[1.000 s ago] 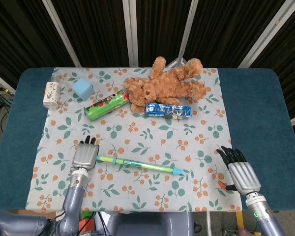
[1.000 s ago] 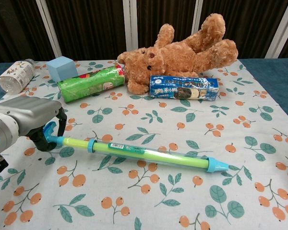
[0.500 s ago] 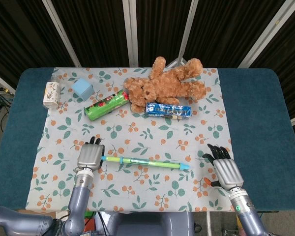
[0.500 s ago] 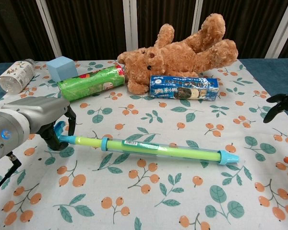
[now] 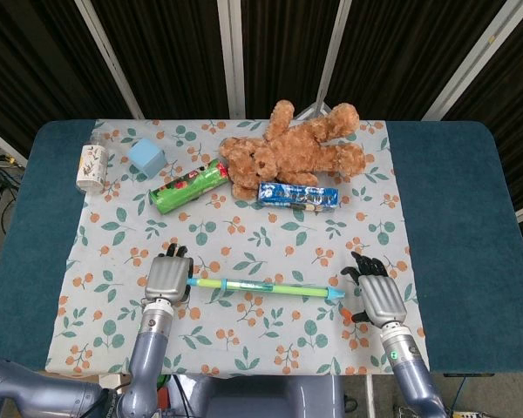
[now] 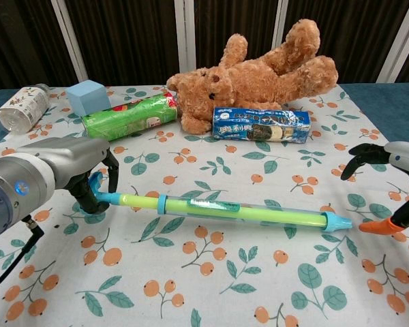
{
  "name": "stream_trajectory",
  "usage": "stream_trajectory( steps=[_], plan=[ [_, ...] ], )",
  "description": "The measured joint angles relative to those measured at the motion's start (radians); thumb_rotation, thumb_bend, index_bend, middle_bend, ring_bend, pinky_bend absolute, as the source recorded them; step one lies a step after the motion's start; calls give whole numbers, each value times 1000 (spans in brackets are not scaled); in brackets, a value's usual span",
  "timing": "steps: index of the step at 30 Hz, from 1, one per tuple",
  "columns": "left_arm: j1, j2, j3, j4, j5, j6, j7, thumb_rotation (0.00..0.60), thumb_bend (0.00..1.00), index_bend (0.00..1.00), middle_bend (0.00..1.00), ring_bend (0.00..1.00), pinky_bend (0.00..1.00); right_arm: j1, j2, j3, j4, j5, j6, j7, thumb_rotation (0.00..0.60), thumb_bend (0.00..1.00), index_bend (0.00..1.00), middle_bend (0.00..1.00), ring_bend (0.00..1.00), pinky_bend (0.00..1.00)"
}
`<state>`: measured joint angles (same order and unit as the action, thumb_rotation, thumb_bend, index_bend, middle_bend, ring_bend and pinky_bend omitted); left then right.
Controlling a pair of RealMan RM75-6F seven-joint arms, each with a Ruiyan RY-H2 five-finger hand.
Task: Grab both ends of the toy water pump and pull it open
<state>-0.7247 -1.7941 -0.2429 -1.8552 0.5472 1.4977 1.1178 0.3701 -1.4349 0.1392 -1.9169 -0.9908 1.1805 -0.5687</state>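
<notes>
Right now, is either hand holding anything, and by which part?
The left hand grips the toy water pump by its blue handle end; the right hand holds nothing.

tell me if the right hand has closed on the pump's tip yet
Not yet. The right hand is open, fingers spread and curved just beyond the blue tip of the toy water pump, with a gap showing. The left hand holds the other end.

The handle end of the toy water pump [image 6: 225, 212] shows between the curled fingers of the left hand [image 6: 75, 170]. The right hand [image 6: 388, 184] is cut off by the chest view's right edge, showing only dark fingers, an orange tip and part of its silver body. The bottle [image 6: 20, 107] is near the left edge, its label too small to read.
</notes>
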Motion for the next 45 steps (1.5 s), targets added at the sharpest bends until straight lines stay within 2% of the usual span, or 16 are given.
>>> stream_trajectory(
  steps=[5, 21, 40, 45],
  plan=[
    [-6, 3, -7, -12, -7, 5, -2, 600, 531, 653, 174, 102, 317, 19, -55, 3, 14, 31, 18, -25, 600, 247, 393, 64, 0, 0],
    [-13, 21, -4, -23, -25, 7, -23, 600, 531, 651, 174, 102, 316, 64, -175, 9, 106, 83, 37, -32, 600, 247, 394, 69, 0, 0],
    [-24, 45, 2, -41, -34, -1, -41, 600, 531, 652, 174, 102, 316, 99, -225, 12, 178, 134, 30, -43, 600, 247, 396, 69, 0, 0],
    [-29, 43, 8, -39, -32, 2, -41, 600, 531, 652, 174, 102, 316, 104, -231, 13, 190, 142, 23, -33, 600, 247, 445, 80, 0, 0]
  ],
)
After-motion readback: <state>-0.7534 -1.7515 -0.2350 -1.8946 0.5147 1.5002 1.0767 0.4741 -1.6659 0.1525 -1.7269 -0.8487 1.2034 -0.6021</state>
